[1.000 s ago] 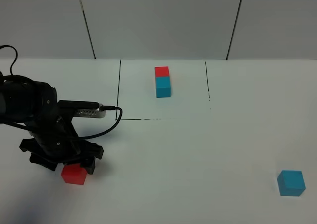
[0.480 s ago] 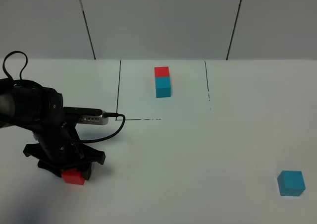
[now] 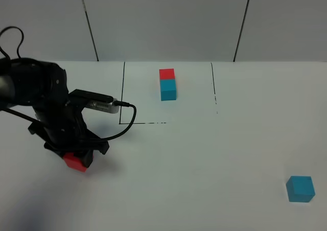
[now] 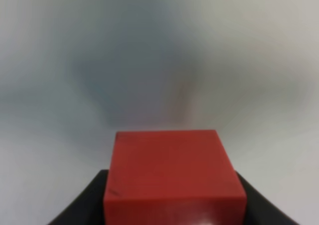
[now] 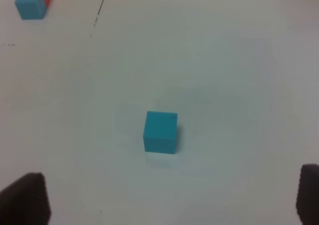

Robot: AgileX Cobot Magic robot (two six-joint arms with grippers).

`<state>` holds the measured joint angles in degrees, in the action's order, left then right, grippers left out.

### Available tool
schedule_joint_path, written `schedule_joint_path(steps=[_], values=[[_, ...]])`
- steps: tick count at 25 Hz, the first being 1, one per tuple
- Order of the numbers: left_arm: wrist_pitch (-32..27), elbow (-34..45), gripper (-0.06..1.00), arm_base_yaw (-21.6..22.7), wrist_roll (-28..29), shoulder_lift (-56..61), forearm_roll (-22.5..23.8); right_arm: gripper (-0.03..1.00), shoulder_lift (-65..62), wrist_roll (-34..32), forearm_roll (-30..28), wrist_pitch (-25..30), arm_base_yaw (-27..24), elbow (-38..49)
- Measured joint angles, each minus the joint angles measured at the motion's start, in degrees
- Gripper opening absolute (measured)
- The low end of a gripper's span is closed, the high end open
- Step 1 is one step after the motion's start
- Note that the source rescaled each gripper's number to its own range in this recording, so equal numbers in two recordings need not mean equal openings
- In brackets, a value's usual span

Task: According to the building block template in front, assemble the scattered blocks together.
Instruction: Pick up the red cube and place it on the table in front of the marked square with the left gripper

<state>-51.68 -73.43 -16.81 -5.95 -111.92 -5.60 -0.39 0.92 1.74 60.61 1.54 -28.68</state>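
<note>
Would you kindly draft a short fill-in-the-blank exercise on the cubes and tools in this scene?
1. The left tool grips a cube coloured ____.
2. The right tool, facing the loose cyan cube, is ____.
3. The template joins a red block to a ____ one.
Missing words: red; open; cyan.

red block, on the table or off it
Off it, apparently: the red block is clamped in the left gripper, jaws shut on it, with the table blurred behind it in the left wrist view.
</note>
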Motion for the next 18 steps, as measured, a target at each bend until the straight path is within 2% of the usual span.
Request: schedule_joint_path(steps=[5,12,15,18], values=[[-9.1,-8.1,0.0,-2.4,-16.0,0.0,0.0,1.0,0.0,0.0,0.0,0.0,0.0,0.0],[-10.1,-15.4,0.0,-10.4,-36.5,-1.7,3.0,1.0,0.0,0.0,0.0,0.0,0.0,0.0],[-9.7,-17.6,0.0,-13.7,-42.1,-4.8,3.5,1.0,0.0,0.0,0.0,0.0,0.0,0.0],[-8.1,-19.2,0.0,-16.2,-44.1,-8.4,5.6,1.0,0.0,0.0,0.0,0.0,0.0,0.0]])
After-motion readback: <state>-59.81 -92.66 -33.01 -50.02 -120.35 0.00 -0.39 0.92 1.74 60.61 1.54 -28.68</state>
